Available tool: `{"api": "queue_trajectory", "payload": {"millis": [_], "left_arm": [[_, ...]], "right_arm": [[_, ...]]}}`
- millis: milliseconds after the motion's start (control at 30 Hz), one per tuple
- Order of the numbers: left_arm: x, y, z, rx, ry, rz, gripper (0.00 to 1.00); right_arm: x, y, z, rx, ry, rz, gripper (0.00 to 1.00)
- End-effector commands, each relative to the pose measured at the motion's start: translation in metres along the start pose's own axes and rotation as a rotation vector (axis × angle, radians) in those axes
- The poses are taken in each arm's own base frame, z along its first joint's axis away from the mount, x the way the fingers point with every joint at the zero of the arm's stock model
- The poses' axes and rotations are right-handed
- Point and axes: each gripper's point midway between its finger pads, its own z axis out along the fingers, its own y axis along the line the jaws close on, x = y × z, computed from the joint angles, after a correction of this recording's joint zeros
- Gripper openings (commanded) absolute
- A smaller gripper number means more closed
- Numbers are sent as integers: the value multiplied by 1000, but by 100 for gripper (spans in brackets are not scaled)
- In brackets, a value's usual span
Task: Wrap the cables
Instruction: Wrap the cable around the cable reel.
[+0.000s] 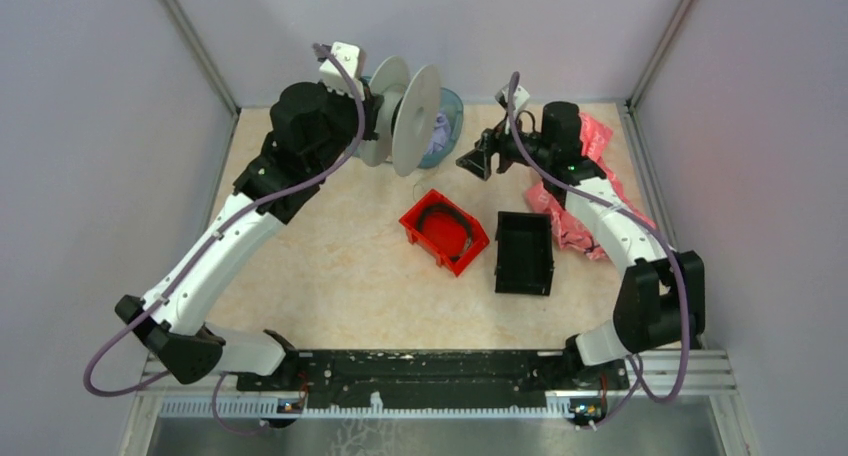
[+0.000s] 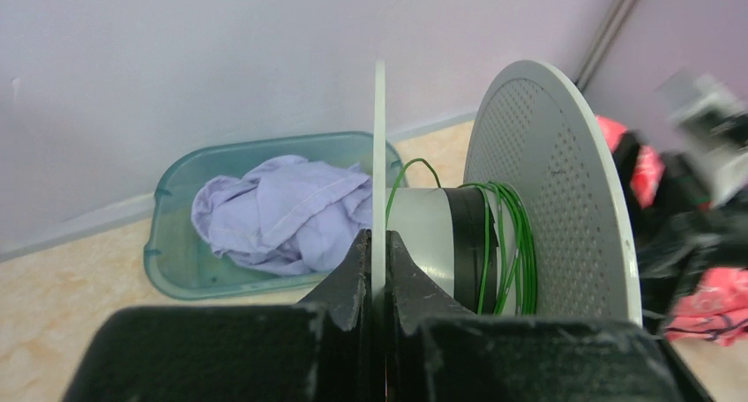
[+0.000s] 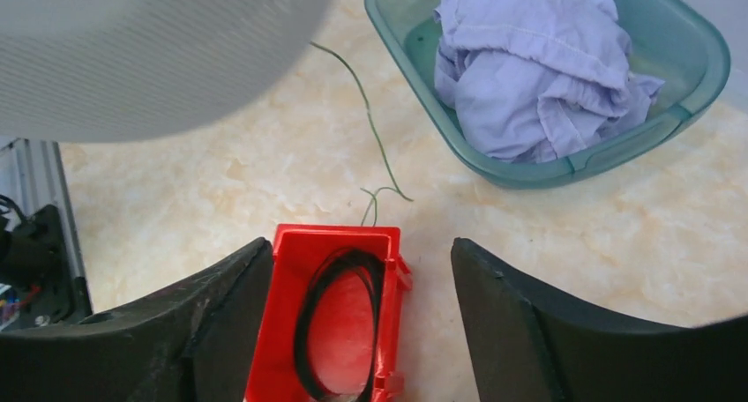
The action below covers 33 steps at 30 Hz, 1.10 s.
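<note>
While the left end effector [image 2: 377, 248] clamps the white spool [image 2: 547, 199], the right end effector [image 3: 360, 254] hovers released

Right gripper [image 3: 362, 261] gapes above a red bin [image 3: 335, 236]; thin green wire [image 3: 375, 137] trails toward eleven o'clock; teal basin [image 3: 635, 142] at one.

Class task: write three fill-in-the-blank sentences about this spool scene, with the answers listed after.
The left tool is shut on a flange of the white spool, whose wound cable is ____. The right tool is ____. The black loop lies in the ____ bin.
Answers: green; open; red.
</note>
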Motion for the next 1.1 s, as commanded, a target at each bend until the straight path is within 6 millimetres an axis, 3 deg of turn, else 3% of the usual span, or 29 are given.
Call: {"api": "queue_trajectory", "payload": {"millis": [0,300,567,633,767,1067], "left_arm": [[-62,-16,-25,106,-117,-127,0],[-82,-42,-31,234,-102,-228,0],[-83,-58,-33,311,-79,-269,0],[-83,-62,-34,336,-71,-278,0],[-85,-67,-37,365,-67,-291,0],[-87,-62,-39,353,-71,-297,0]], "right_arm": [[-7,-7,15,-29,-110,-37,79],[25,-7,24,-77,-208,-52,81],[23,-21,24,1,-255,-76,81],[25,-21,25,-2,-255,-83,75],[31,-19,26,-25,-242,-93,44],[48,-22,26,-11,-209,-124,26]]}}
